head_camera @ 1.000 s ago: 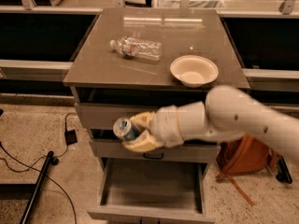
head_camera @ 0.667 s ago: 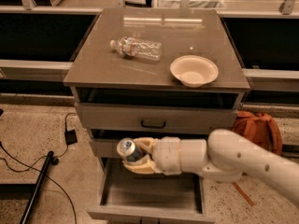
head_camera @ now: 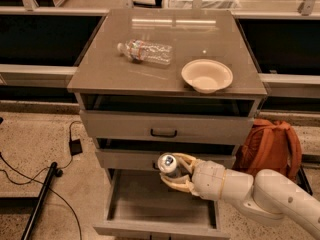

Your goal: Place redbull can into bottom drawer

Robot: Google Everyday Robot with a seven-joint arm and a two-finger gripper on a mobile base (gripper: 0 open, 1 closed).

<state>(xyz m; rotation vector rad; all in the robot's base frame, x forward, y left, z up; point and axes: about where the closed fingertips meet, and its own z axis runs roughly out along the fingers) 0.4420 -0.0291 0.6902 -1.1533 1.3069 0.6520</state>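
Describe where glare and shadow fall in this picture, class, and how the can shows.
Camera view: pale glare streaks the far cabinet top; the recess above the top drawer lies in deep shadow; the redbull can glints on its silver top, clamped in the gripper above the evenly lit bottom drawer.

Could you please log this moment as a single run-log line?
gripper: shut on can, above open bottom drawer | can: not yet in drawer | top: bottle, bowl

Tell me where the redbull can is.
Low centre in the camera view, the gripper holds the redbull can above the open bottom drawer, in front of the middle drawer.
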